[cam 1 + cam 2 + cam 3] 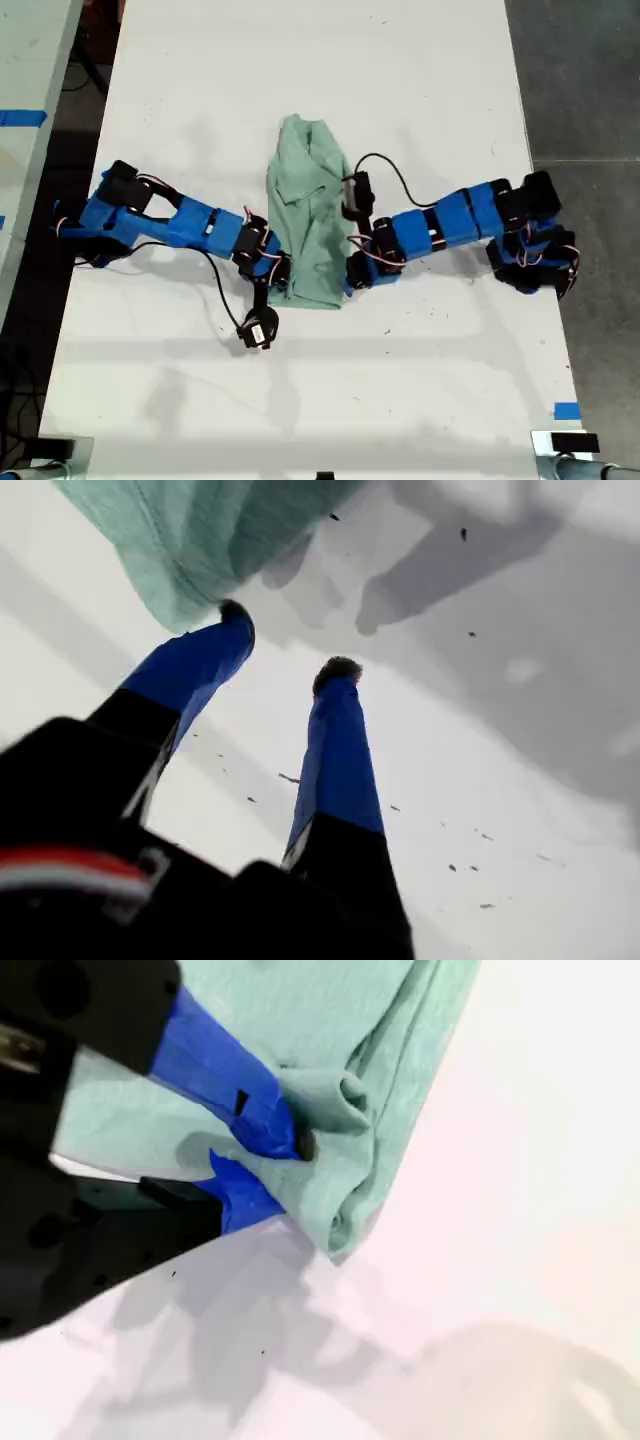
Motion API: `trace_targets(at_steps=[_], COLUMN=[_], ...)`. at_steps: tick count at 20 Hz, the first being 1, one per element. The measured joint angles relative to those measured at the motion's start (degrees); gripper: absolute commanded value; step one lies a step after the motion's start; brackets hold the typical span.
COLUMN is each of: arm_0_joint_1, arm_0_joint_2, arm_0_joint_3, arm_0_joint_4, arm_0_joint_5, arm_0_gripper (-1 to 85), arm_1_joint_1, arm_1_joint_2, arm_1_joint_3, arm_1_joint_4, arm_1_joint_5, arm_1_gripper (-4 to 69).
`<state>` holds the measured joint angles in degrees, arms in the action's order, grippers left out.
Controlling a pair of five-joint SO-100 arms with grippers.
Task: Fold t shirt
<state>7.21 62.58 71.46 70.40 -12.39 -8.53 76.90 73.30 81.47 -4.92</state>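
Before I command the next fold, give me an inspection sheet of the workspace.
Surface: white table, small dark specks.
Job's things: t shirt, wrinkled, gathered into a narrow strip between the two arms.
Clutter: nothing seen.
Grippers: my first gripper is open, one of its fingers at a corner of the cloth; my second gripper has its fingers closed on a fold near the cloth's edge.
Cables: black cable loops over the table on the exterior view's left; another black cable arcs beside the shirt.
Surroundings: blue tape mark on the table, dark floor at the exterior view's right.
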Motion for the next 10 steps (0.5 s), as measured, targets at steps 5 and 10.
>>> trace_targets(at_steps=[5,10], arm_0_joint_1=[0.0,0.0], arm_0_joint_2=[-0.53,-0.88], arm_0_joint_3=[-0.09,-0.09], arm_0_joint_4=[0.0,0.0], arm_0_joint_5=[0.0,0.0], arm_0_gripper=[0.0,0.0], arm_1_joint_1=[0.0,0.0], arm_1_joint_2=[-3.52,-8.88], arm_1_joint_3=[-5.54,-5.63], arm_1_joint_4=[0.79,-1.76], arm_1_joint_5=[-0.53,-1.76], arm_1_gripper=[18.0,18.1])
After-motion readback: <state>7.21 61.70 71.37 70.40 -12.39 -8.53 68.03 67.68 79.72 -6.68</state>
